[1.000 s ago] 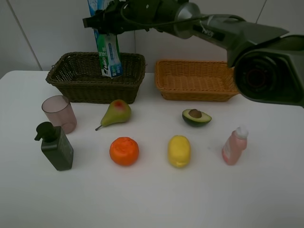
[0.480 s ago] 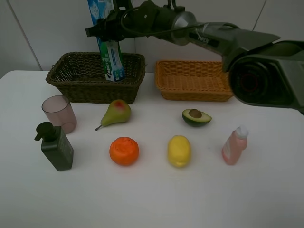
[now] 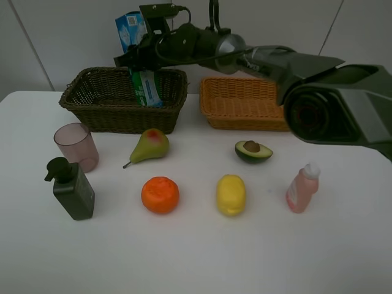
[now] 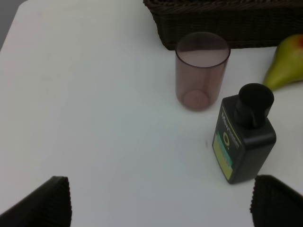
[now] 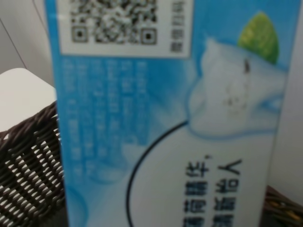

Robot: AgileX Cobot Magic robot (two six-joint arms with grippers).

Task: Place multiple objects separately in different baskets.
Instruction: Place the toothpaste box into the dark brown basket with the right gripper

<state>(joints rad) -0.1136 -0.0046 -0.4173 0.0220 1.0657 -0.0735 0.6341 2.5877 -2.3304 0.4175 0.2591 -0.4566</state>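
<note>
At the left we see the cup and pump bottle standing near each other on the table. Our left gripper hangs short of them, its fingers spread wide and empty. Behind sits the dark basket. Our right gripper, reaching across, clamps the box upright with its lower end inside that basket. In front lie the pear, orange, lemon and avocado, apart from one another. The tan basket and pink bottle stand rightward.
</note>
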